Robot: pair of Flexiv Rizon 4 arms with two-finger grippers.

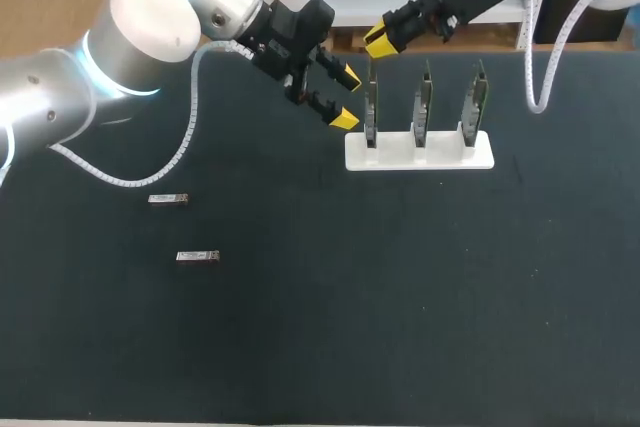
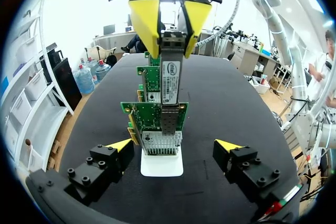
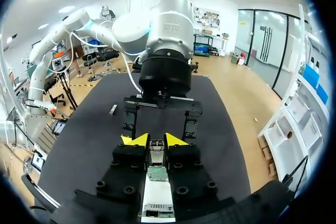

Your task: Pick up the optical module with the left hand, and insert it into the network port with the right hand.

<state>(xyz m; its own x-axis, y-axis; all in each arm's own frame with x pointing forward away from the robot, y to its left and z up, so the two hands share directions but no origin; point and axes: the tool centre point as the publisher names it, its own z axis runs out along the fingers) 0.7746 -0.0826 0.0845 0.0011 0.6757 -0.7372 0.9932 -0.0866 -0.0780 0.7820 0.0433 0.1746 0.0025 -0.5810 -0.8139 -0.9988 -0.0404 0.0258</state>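
My right gripper is shut on a silver optical module and holds it upright over the leftmost green network card. In the left wrist view the module's lower end meets the metal port cage on that card. The right wrist view shows the module pinched between the yellow tips of the right gripper. My left gripper stands open and empty just left of the card, its fingers on either side of the white stand.
The white stand carries three upright green cards in a row. Two spare modules lie flat at the left of the dark table. White cables hang from both arms.
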